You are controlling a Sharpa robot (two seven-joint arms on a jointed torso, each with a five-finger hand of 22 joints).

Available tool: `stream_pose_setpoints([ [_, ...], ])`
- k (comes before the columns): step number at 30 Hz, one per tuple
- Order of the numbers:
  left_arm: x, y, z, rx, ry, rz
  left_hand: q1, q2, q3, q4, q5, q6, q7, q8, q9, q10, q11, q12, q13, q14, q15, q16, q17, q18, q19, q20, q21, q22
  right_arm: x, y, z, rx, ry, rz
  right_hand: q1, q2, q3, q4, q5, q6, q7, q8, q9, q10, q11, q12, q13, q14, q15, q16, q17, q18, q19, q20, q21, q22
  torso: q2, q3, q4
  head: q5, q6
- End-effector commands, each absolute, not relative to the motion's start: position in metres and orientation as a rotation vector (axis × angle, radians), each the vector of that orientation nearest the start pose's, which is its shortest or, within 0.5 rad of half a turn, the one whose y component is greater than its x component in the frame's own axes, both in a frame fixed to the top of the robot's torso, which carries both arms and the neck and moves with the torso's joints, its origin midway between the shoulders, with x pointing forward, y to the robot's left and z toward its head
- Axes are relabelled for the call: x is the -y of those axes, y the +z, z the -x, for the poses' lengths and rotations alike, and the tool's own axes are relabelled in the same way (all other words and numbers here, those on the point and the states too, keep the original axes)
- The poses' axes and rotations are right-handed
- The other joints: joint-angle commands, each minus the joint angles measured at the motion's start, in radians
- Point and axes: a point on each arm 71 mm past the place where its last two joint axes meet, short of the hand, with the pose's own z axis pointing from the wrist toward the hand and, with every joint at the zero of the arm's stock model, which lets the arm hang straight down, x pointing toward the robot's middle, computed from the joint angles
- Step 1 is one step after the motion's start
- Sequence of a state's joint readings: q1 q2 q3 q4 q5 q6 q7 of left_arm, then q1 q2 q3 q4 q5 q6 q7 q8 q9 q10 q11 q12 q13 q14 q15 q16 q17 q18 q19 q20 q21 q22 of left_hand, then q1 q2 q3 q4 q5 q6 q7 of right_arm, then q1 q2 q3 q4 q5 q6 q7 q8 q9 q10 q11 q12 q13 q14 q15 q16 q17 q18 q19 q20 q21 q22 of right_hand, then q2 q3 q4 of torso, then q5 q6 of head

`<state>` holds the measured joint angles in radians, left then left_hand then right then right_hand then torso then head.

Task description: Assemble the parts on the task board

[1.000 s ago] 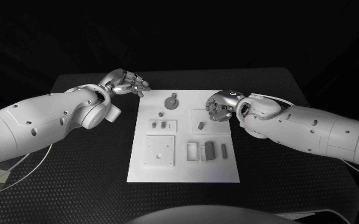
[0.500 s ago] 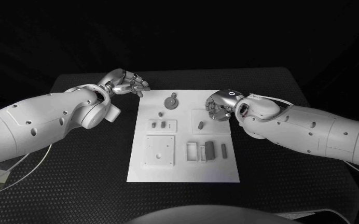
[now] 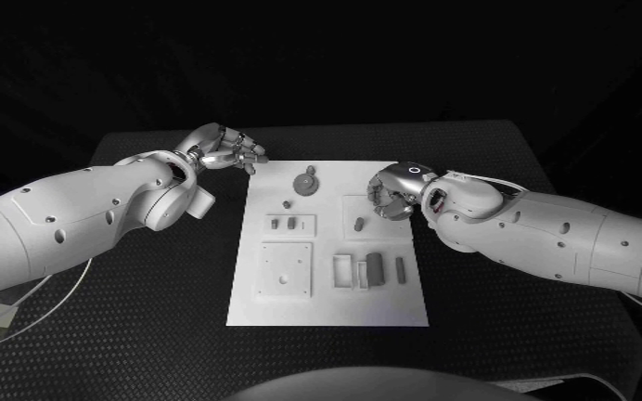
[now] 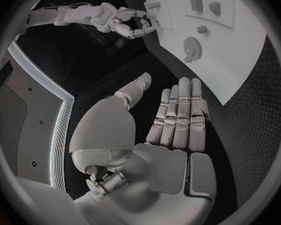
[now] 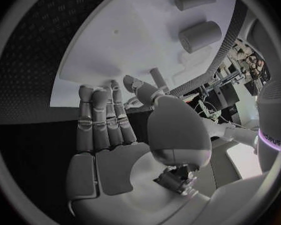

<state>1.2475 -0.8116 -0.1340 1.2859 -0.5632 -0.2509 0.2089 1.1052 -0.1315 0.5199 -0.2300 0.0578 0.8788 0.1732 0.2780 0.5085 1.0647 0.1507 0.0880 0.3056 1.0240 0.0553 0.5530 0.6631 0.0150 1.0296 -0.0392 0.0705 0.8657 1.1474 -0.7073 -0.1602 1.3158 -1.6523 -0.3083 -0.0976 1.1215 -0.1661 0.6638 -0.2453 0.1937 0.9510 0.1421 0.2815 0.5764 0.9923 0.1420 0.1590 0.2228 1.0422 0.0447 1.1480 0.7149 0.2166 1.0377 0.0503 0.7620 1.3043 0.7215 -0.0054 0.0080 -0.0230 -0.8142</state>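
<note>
The white task board (image 3: 329,301) lies mid-table. On it are a round disc part (image 3: 308,183), two small pegs (image 3: 284,223), a single peg (image 3: 359,225), a square plate (image 3: 285,269) and dark blocks (image 3: 376,268) beside a white frame (image 3: 344,271). My right hand (image 3: 392,192) hovers over the board's far right edge, fingers curled and holding nothing (image 5: 115,130); the board (image 5: 134,40), a peg (image 5: 158,77) and two cylinders (image 5: 200,35) lie just beyond its fingertips. My left hand (image 3: 230,150) hangs off the board's far left corner, flat and holding nothing (image 4: 172,120).
The black table (image 3: 147,271) surrounds the board on all sides. The left wrist view shows the board (image 4: 240,50) with the disc (image 4: 192,47), and the right hand (image 4: 131,22) beyond it. A pale cable (image 3: 54,303) lies at the near left.
My right hand has barely moved over the board's right edge. The left hand and the parts have stayed put.
</note>
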Motion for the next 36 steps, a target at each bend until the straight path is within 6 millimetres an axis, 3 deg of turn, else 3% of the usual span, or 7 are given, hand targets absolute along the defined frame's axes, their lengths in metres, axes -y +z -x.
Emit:
stream_pose_setpoints([
  [1,-0.257,-0.205,-0.522,-1.71,-1.084,0.595,0.007,0.006,-0.006,0.002,0.004,-0.002,0.001,0.002,-0.002,0.009,-0.001,0.0,0.0,0.005,0.0,-0.006,0.001,0.005,0.009,-0.002,0.004,-0.002,0.188,-0.267,-0.486,-1.737,0.49,0.413,0.01,0.005,0.002,-0.003,0.0,0.007,0.001,-0.004,-0.005,0.02,0.005,0.016,0.003,-0.002,-0.009,-0.007,-0.003,0.045,-0.002,0.003,-0.008,-0.001,0.0,0.0006,-0.0013,0.001,-0.001],
  [4,-0.256,-0.205,-0.522,-1.71,-1.085,0.595,0.007,0.007,-0.006,0.002,0.004,-0.002,0.001,0.002,-0.002,0.01,-0.002,0.0,0.0,0.006,0.0,-0.007,0.002,0.005,0.009,-0.002,0.004,-0.002,0.187,-0.267,-0.486,-1.727,0.49,0.418,0.023,0.014,0.003,-0.013,0.0,0.008,0.002,-0.008,-0.012,0.068,-0.013,0.034,0.004,0.002,-0.027,-0.01,-0.006,0.045,0.002,0.002,-0.011,-0.001,-0.001,0.0009,-0.0018,0.001,0.0],
  [8,-0.256,-0.205,-0.522,-1.711,-1.085,0.595,0.007,0.007,-0.006,0.002,0.004,-0.003,0.001,0.002,-0.002,0.01,-0.002,0.0,0.0,0.006,0.0,-0.007,0.003,0.005,0.009,-0.002,0.004,-0.002,0.189,-0.268,-0.486,-1.727,0.478,0.423,0.029,0.024,0.002,-0.02,0.0,0.014,0.0,-0.009,-0.018,0.102,-0.025,0.042,0.001,0.01,-0.038,-0.013,-0.009,0.045,0.01,0.0,-0.011,-0.001,0.0,0.0012,-0.0012,0.0,0.0],
  [27,-0.257,-0.206,-0.522,-1.715,-1.084,0.596,0.006,0.006,-0.007,0.002,0.004,-0.004,0.002,0.001,-0.003,0.01,-0.002,0.0,0.0,0.007,0.0,-0.009,0.006,0.004,0.01,-0.003,0.004,-0.002,0.187,-0.271,-0.487,-1.707,0.452,0.444,0.05,0.027,0.002,-0.038,0.001,-0.007,0.012,-0.027,-0.036,0.141,-0.037,0.04,-0.01,0.025,-0.05,-0.017,-0.013,0.045,0.023,-0.004,-0.014,0.002,0.0,-0.0001,-0.001,-0.002,0.0],
  [36,-0.258,-0.206,-0.522,-1.714,-1.082,0.598,0.006,0.007,-0.007,0.002,0.004,-0.004,0.002,0.001,-0.003,0.01,-0.002,0.0,-0.001,0.007,-0.001,-0.01,0.007,0.004,0.01,-0.003,0.003,-0.002,0.181,-0.274,-0.486,-1.699,0.449,0.469,0.055,0.033,-0.004,-0.036,0.001,0.029,-0.003,-0.007,-0.031,0.188,-0.054,0.058,0.004,0.042,-0.067,-0.015,-0.012,0.045,0.039,-0.01,-0.011,0.007,0.001,0.0006,0.0002,-0.001,-0.002],
])
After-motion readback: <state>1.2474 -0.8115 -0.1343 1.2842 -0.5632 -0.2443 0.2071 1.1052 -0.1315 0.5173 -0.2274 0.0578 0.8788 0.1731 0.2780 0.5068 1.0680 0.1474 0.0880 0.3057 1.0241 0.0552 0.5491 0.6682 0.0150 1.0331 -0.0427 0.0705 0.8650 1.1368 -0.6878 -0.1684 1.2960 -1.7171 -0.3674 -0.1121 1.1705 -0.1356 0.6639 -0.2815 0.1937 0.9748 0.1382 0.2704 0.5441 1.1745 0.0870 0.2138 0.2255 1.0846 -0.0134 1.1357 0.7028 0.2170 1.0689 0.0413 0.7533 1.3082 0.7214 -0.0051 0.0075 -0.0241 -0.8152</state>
